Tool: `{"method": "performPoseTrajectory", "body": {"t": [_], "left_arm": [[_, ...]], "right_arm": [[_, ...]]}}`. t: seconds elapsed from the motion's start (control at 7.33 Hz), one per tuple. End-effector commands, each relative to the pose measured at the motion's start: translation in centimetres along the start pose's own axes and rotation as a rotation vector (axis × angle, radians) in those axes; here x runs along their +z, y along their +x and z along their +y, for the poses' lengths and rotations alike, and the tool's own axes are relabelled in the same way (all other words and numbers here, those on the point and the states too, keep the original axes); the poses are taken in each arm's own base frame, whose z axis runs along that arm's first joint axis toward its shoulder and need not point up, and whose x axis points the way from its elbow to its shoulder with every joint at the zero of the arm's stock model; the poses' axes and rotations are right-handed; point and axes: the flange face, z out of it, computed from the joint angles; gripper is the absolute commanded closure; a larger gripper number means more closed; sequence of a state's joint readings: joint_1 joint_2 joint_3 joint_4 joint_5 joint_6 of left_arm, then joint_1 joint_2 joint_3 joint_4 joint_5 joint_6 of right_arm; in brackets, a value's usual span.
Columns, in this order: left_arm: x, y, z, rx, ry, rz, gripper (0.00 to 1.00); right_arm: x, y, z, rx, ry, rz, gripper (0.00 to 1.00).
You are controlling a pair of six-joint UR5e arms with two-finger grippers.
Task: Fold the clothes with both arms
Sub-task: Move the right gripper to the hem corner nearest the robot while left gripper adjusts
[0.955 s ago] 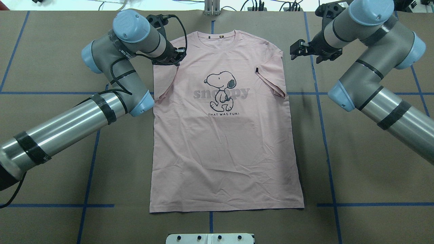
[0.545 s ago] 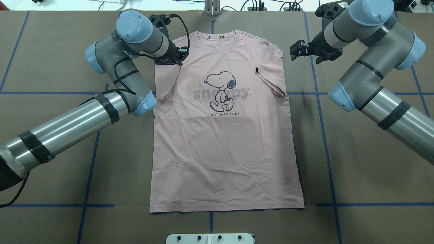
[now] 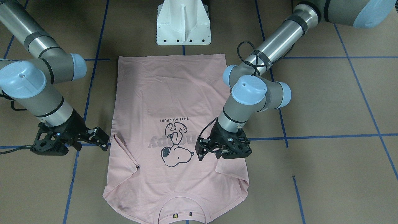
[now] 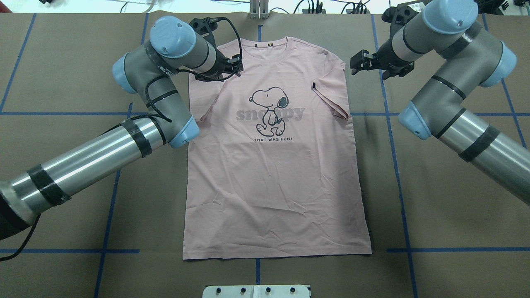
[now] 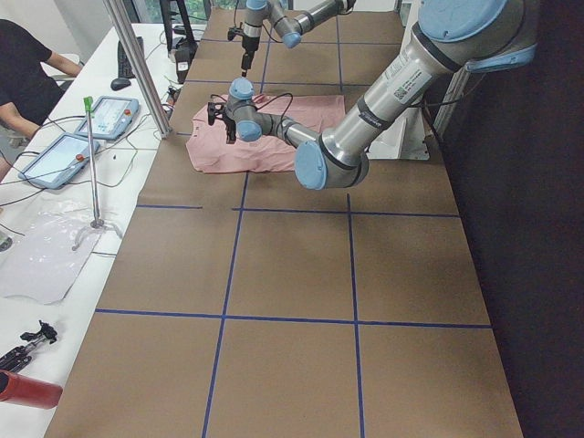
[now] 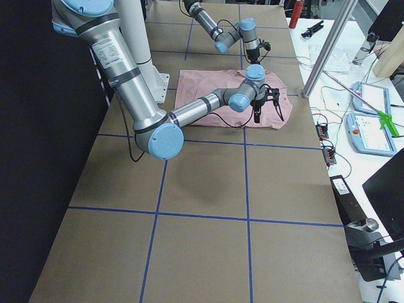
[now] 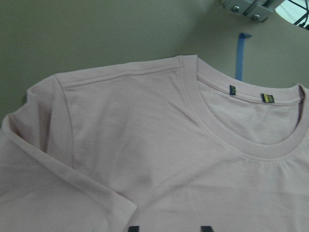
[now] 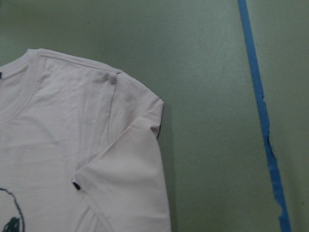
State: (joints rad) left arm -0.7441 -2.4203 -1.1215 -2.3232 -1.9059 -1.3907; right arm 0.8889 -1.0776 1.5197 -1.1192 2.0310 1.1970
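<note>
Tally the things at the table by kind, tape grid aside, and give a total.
Pink T-shirt: 1
Robot arms: 2, the left arm and the right arm
White pedestal base: 1
Total: 4

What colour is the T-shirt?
The T-shirt is pale pink; the overhead view shows it best.

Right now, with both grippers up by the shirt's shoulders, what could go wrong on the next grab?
The left gripper hangs over the T-shirt by its folded-in sleeve; a pinch there may catch extra layers or drag the fold open. The right gripper is off the cloth, beside the shoulder, so the two grabs may land unevenly and skew the shirt.
</note>
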Motion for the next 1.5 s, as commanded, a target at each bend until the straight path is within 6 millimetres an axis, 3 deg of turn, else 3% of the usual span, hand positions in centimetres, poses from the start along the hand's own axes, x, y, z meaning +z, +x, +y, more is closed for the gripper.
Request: {"method": "performPoseTrajectory", "body": {"t": [0.0, 0.14, 0.27, 0.55, 0.82, 0.95, 1.36], "left_arm": [[-7.2, -3.9, 4.7, 0.025, -0.086, 0.103, 0.23], [-8.6, -4.2, 5.5, 0.036, -0.092, 0.125, 0.23], [-8.5, -4.2, 5.8, 0.039, -0.110, 0.128, 0.23], [-8.3, -4.4, 5.8, 0.040, -0.110, 0.124, 0.23], [-8.3, -4.4, 5.9, 0.034, -0.113, 0.121, 0.23], [-8.3, -4.4, 5.8, 0.033, -0.111, 0.121, 0.23], [-8.2, -4.6, 5.9, 0.031, -0.113, 0.120, 0.21]], "right_arm": [[-0.3, -3.1, 14.4, 0.134, 0.033, -0.041, 0.01], [-1.4, -2.0, 20.1, 0.146, 0.025, -0.043, 0.06], [-3.2, -1.0, 25.2, 0.186, -0.014, 0.005, 0.08], [-3.5, 1.8, 32.4, 0.285, -0.060, 0.070, 0.13], [-1.9, 2.7, 39.1, 0.357, 0.005, 0.095, 0.15], [-1.4, 3.4, 40.5, 0.349, 0.012, 0.114, 0.19], [-0.9, 4.9, 40.8, 0.378, 0.028, 0.173, 0.22]]}}
